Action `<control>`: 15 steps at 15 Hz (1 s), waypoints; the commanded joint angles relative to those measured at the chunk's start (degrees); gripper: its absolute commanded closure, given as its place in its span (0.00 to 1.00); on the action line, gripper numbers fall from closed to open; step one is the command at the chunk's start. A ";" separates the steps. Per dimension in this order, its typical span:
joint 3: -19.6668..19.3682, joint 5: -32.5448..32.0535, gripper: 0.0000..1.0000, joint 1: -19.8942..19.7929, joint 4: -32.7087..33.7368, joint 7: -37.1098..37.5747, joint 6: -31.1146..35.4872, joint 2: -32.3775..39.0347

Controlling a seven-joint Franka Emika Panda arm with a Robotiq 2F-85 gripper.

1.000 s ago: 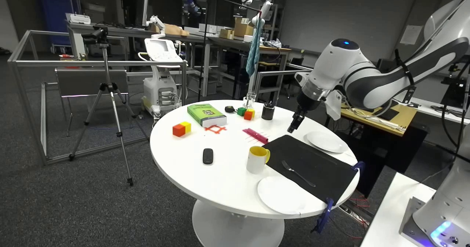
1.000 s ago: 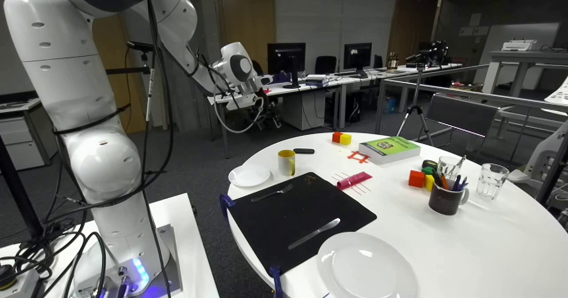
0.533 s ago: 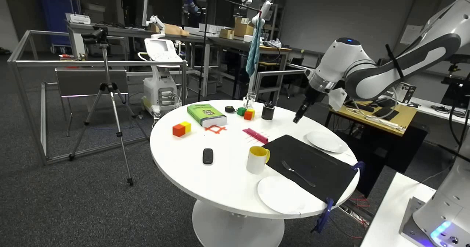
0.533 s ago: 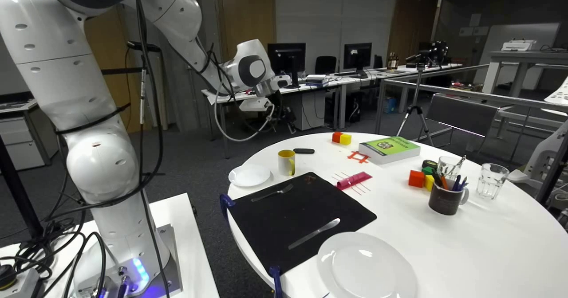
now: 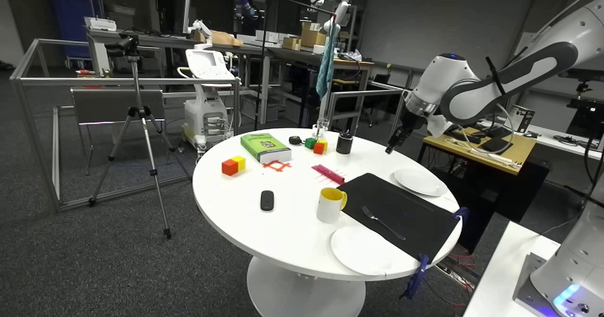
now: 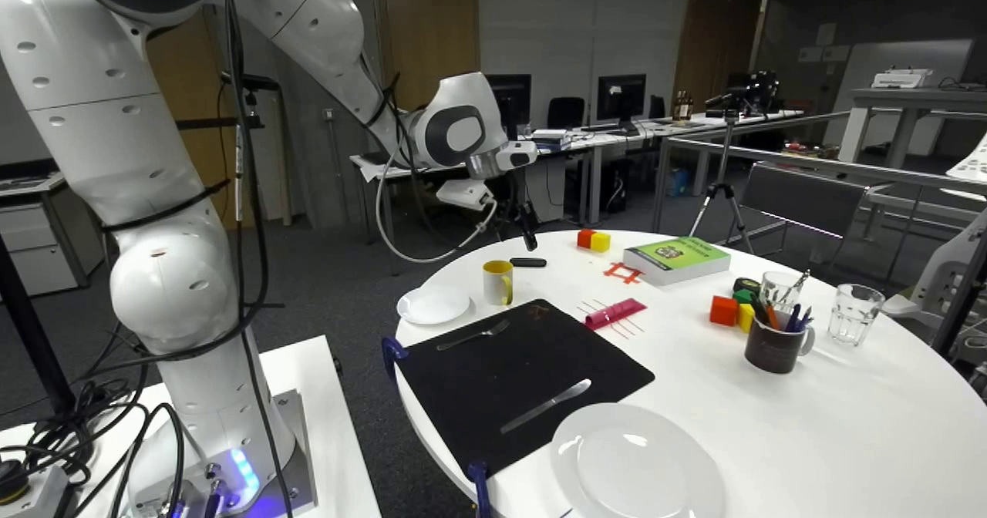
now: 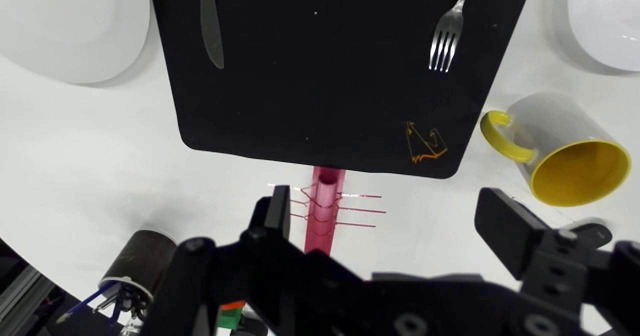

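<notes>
1. The gripper [image 7: 390, 216] hangs in the air above the tabletop [image 5: 236, 201], its fingers [image 7: 279, 207] spread wide with nothing held between them (it touches none of the things below).
2. Under that gap in the wrist view lies the pink strip [image 7: 324, 206], on the tabletop near its middle (closer to one finger than to the other).
3. The black mat [image 7: 310, 86] begins just beside the strip's end (whether they touch, I cannot tell) and reaches the tabletop's edge by the robot's base [image 5: 573, 265], where two blue clamps [image 5: 417, 275] sit at its corners.
4. On the mat lie a fork [image 7: 451, 24] and a knife [image 7: 212, 31], well apart.
5. On the fork's side, a white mug [image 7: 555, 121] with a yellow handle stands upright just beside the mat; a white plate [image 6: 434, 305] lies near it, close to the tabletop's edge.
6. On the knife's side, near the edge, lies a second plate [image 6: 640, 464].
7. Towards the edge opposite the robot's base lie a green book [image 5: 265, 148] and, near it, a red block [image 5: 230, 167] beside a yellow block [image 5: 241, 162].
</notes>
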 commanded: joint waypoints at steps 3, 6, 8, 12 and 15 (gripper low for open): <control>-1.55 5.39 0.00 -1.47 -1.95 -5.57 1.97 -1.87; -0.86 4.46 0.00 -1.58 -0.09 -3.77 -0.12 0.03; -0.80 4.44 0.00 -1.55 -0.09 -3.72 -0.13 0.31; -0.75 4.43 0.00 -1.53 -0.09 -3.71 -0.13 0.52; -0.75 4.43 0.00 -1.53 -0.09 -3.71 -0.13 0.52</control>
